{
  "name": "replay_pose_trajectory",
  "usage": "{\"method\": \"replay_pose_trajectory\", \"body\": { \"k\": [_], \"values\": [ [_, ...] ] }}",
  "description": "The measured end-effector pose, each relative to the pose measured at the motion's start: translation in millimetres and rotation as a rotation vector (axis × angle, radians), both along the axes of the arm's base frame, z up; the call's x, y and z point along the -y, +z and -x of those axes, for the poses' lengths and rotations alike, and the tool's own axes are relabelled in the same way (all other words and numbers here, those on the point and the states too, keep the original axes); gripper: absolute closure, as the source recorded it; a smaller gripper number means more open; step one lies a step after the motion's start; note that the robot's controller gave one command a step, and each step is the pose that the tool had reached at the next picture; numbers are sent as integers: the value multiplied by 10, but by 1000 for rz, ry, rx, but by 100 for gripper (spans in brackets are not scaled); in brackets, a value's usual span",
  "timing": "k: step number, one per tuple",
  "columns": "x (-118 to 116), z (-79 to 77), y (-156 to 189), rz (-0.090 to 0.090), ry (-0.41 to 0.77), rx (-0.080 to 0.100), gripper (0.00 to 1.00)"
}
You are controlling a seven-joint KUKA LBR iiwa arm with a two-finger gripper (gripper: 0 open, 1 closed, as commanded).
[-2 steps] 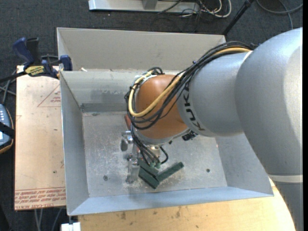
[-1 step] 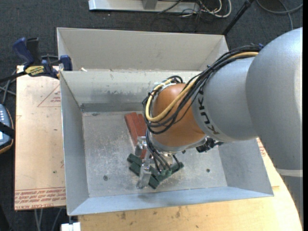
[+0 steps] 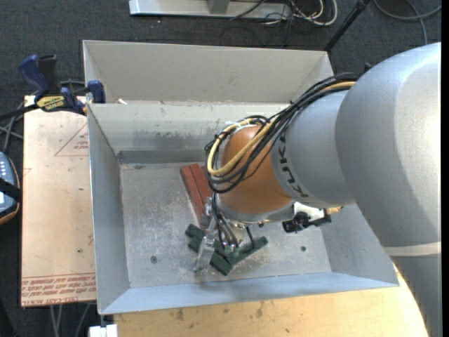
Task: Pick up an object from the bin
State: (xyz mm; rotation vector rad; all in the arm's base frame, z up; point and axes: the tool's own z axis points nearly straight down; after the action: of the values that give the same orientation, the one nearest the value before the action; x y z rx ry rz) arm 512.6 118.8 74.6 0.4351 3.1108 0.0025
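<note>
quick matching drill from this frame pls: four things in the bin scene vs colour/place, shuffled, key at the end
Things
1. flat block
2. small angular pieces
3. hand
4. bin

Descriptions
A. grey metal, sloped walls
B. dark green, clustered on the floor near the front wall
C. red-brown, lying on the floor further back, at the left edge of the orange wrist cover
D. down among the cluster, below the orange wrist cover

Pairs: 1-C, 2-B, 3-D, 4-A
</note>
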Motion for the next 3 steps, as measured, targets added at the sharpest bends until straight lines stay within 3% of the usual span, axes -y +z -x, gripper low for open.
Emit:
{"method": "replay_pose_trajectory", "body": {
  "k": [1, 3],
  "values": [
    [200, 138, -7, -2, -29, 7, 100],
    [200, 151, 38, -1, -29, 2, 100]
  ]
}}
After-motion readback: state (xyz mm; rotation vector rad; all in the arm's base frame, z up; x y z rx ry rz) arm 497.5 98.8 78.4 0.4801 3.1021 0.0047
